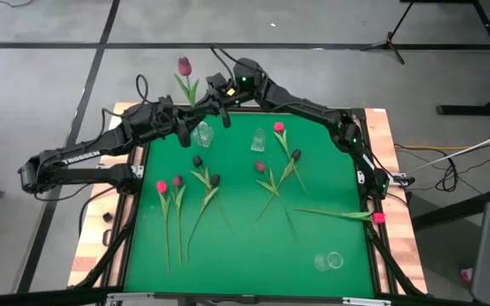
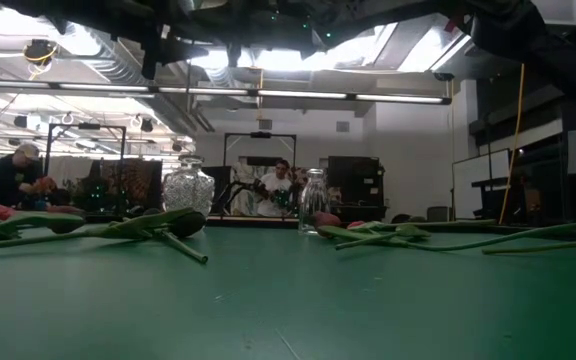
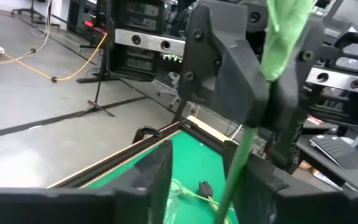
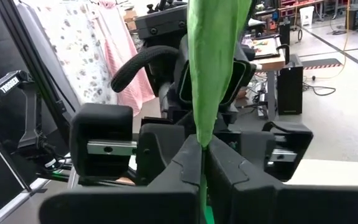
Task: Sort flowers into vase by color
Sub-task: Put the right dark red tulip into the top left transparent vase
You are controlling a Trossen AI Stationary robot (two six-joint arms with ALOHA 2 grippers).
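right gripper [image 4: 202,163] pinching purple flower [image 1: 185,66] stem | left gripper [image 3: 216,186] spread around stem

Both end effectors meet over the far edge of the desk [image 1: 330,285], the left end effector [image 1: 196,113] beside the right end effector [image 1: 219,99], which holds a flower [image 1: 186,76]. Other flowers [image 1: 207,183] lie across the desk, two vases [image 1: 203,133] near its far edge.

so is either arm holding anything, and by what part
The right gripper is shut on a flower, gripping its green stem. The left gripper has its jaws around the same stem; whether it grips cannot be told.
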